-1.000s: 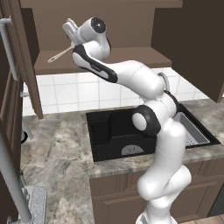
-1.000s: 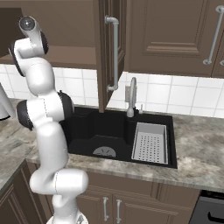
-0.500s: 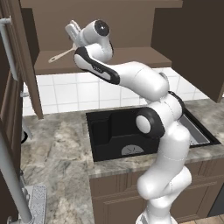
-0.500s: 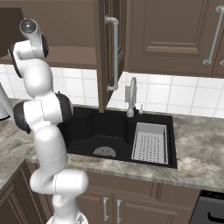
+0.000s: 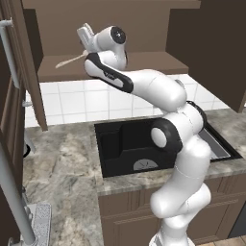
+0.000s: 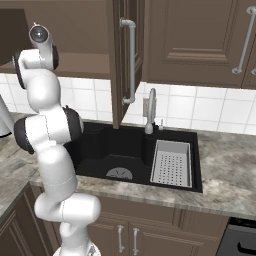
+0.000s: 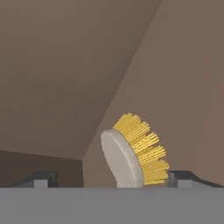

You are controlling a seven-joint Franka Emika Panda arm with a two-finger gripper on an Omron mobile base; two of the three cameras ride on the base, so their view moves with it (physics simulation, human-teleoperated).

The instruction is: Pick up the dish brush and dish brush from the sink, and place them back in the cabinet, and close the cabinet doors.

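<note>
A whitish-handled dish brush (image 5: 72,60) lies on the lighter brown shelf (image 5: 144,62) of the open cabinet. My gripper (image 5: 85,33) hangs just above its right end, open and holding nothing. In the hand view the brush's yellow-orange bristle head (image 7: 138,151) stands close ahead, between my spread fingertips (image 7: 183,178), with my gripper (image 7: 113,180) apart from it. Both cabinet doors stand open: the left door (image 5: 26,72) and the right door (image 5: 216,48), which is also the door (image 6: 120,60) with the silver bar handle (image 6: 131,60). The black sink (image 5: 129,144) lies below.
A grey faucet (image 6: 150,110) rises behind the sink, and a white slotted tray (image 6: 171,162) fills its right part. Marbled counter (image 5: 62,168) runs to the left. A closed wall cabinet (image 6: 200,40) hangs to the right. A steel fridge handle (image 5: 14,192) stands at the near left.
My hand has drifted slightly right along the shelf, still open. The dish brush has shifted slightly right on the shelf.
</note>
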